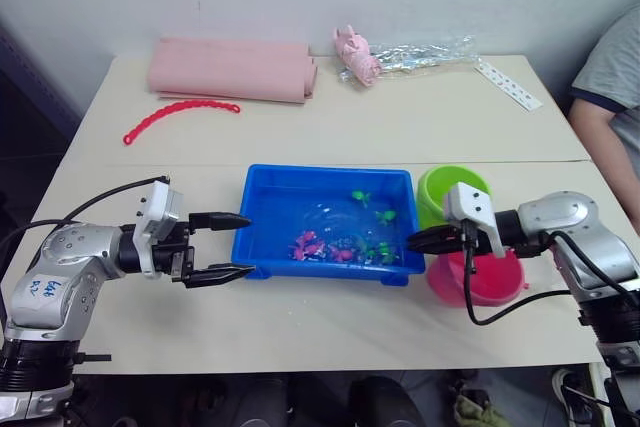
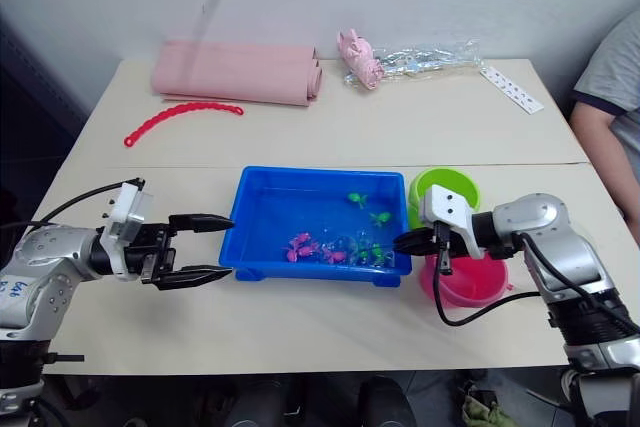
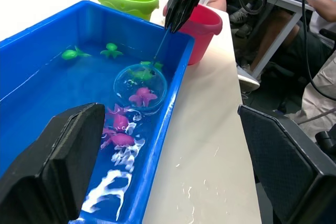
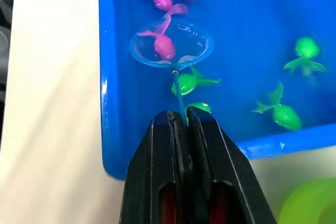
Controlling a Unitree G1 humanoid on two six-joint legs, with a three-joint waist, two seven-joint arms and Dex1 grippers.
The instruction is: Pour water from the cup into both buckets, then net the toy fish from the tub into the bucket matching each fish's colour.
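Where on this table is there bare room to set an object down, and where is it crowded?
Free: the middle strip between the red bead chain and the tub, and the front edge below the tub. Crowded: around the green bucket, pink bucket and right gripper.

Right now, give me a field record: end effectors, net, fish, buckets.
left end effector: open, empty, beside the tub's left end
right end effector: shut on the net handle
net: hoop in the tub water, one pink fish inside the rim
other fish: pink cluster and green ones loose in the tub
green bucket: behind the right end effector
pink bucket: nearer, below that arm
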